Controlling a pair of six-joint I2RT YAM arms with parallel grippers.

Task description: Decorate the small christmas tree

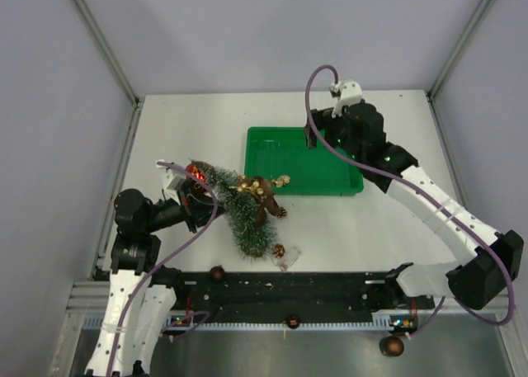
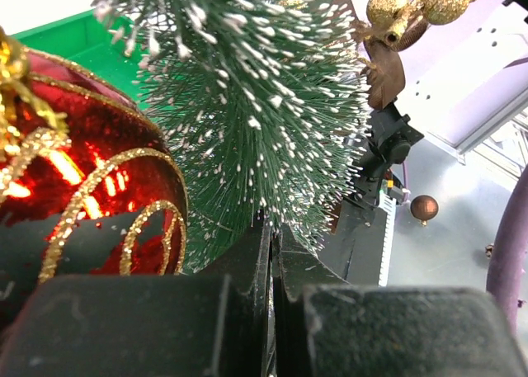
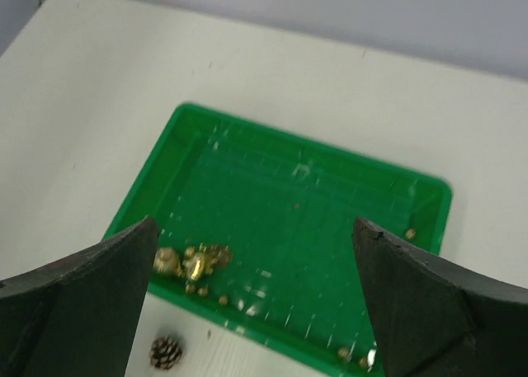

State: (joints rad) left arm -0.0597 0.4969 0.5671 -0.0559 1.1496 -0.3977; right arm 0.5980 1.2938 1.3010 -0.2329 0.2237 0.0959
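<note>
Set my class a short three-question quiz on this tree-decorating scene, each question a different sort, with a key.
1. True or false: the right tool stands open above the green tray.
2. The small christmas tree is: A upright; B tipped over beside the tray; C inside the tray.
3. Fill in: the glittered bauble beside the shut left tool is ___.
Key: 1 true; 2 A; 3 red.
</note>
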